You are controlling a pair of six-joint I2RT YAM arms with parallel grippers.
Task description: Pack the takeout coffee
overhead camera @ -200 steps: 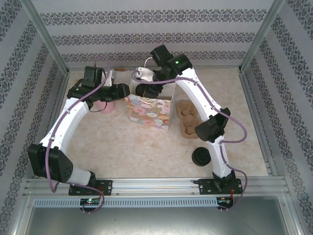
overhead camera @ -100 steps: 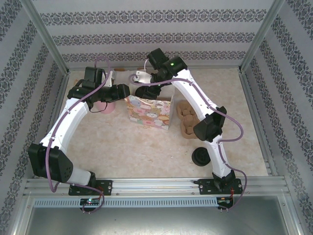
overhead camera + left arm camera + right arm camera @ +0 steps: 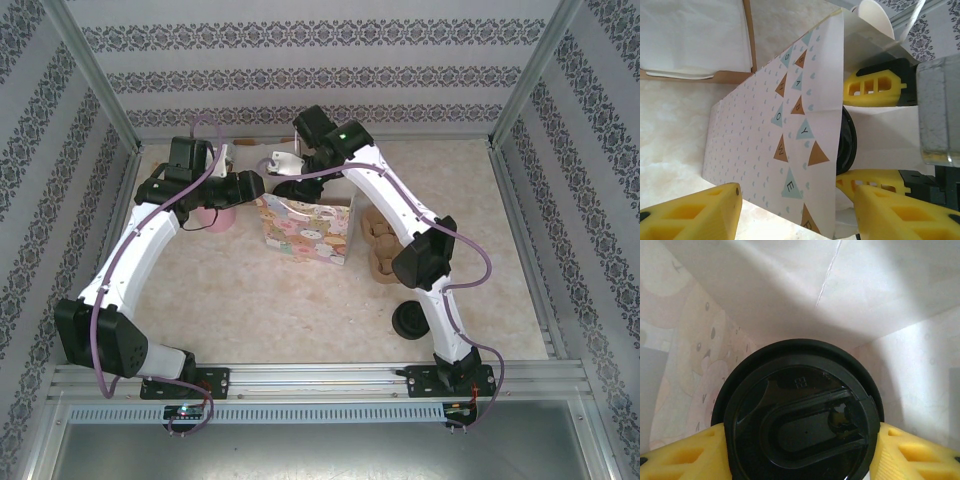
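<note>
Coffee (image 3: 800, 415): upright inside the bag (image 3: 305, 228), lid up, long axis vertical. Paper cup; I judged it light but crushable, with a slick lid, so best gripped on the wall just under the lid. Right claw (image 3: 801, 452) pinched it there from both sides. Left claw (image 3: 797, 200) stood spread astride the bag's wall. Bag stood on the desk (image 3: 280, 300).

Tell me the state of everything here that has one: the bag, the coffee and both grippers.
gift bag: upright, mouth open.
takeout coffee: lid on, inside the gift bag, gripped.
right gripper: shut on the takeout coffee.
left gripper: open, at the gift bag's rim.
</note>
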